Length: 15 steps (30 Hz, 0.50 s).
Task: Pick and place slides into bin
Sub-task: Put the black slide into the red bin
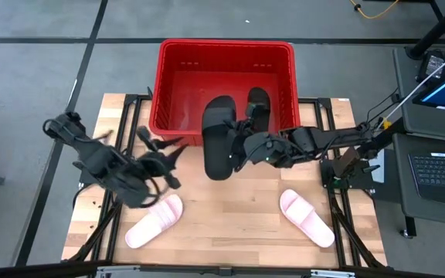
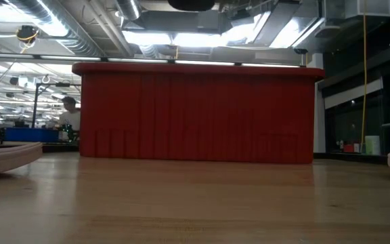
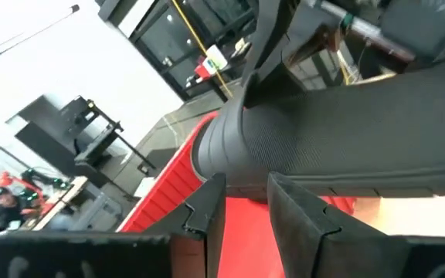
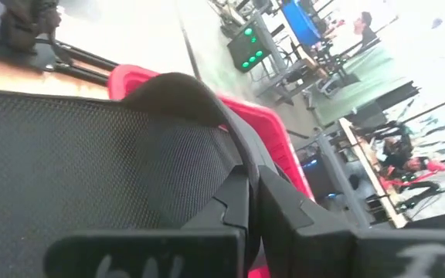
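A black slide hangs over the near wall of the red bin, with my right gripper shut on it. A second black slide lies on the bin's floor. Two pale pink slides lie on the table near its front edge. My left gripper stands open just left of the held slide and apart from it, with nothing between its fingers. My right gripper pinches the right side of the black slide's strap between its two fingers, toward the slide's toe end. The fingers come nearly level from the table's right and lie across the slide. The slide is lifted clear of the table, its far end over the bin.
The bin stands at the table's far edge, as wide as the middle of the table. A desk with a laptop stands off the table's right side. Bare wood lies between the two pink slides. People show in the room beyond.
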{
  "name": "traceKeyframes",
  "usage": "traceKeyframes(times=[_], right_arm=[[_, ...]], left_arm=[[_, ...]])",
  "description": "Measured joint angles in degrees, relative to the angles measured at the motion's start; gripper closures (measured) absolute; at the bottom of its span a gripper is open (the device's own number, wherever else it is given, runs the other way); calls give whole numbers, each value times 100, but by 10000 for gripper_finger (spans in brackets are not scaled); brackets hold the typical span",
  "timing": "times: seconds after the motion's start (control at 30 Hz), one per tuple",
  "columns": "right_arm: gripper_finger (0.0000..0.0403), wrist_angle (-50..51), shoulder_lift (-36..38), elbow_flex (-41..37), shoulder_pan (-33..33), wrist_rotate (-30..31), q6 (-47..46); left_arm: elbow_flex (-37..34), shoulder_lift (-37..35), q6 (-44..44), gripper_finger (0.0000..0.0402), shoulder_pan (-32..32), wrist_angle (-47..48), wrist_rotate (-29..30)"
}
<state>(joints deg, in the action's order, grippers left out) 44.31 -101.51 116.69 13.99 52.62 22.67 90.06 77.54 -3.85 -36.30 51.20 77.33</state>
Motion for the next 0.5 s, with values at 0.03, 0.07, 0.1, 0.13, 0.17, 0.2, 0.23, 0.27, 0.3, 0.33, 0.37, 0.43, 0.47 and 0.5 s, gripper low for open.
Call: traceKeyframes(times=[0.03,0.07,0.1,0.13,0.17,0.2,0.23,0.27,0.3,0.33,0.37,0.43,0.47,0.5], right_arm=[[387,-2,0,43,-55,-5,12],[387,2,0,64,-123,-17,12],[387,-4,0,72,-203,-13,18],[387,-2,0,72,-284,-7,29],[387,0,0,74,-373,-6,53],[387,0,0,74,-460,-10,131],[387,0,0,74,-540,-14,234],[387,0,0,74,-624,-44,337],[387,-5,0,74,-712,-130,354],[387,-15,0,76,-806,-296,360],[387,-19,0,76,-908,-476,357],[387,-9,5,76,-1097,-721,357],[387,-6,13,76,-1197,-799,356],[387,-13,23,76,-1308,-880,356]], left_arm=[[0,-107,25,309,-39,0,14],[0,-208,28,309,-78,2,16],[0,-303,12,309,-116,0,12],[0,-383,-16,309,-157,9,7],[0,-457,-29,309,-194,36,-11],[0,-534,-28,309,-229,112,-14],[0,-607,-38,309,-254,219,-12],[0,-679,-111,309,-273,351,-10],[0,-749,-237,309,-285,489,-9],[-4,-810,-431,309,-283,643,-4],[-42,-875,-643,309,-281,764,7],[-123,-974,-1061,309,-260,1113,12],[-188,-1013,-1270,309,-255,1256,39],[-287,-1058,-1465,309,-253,1373,104]])
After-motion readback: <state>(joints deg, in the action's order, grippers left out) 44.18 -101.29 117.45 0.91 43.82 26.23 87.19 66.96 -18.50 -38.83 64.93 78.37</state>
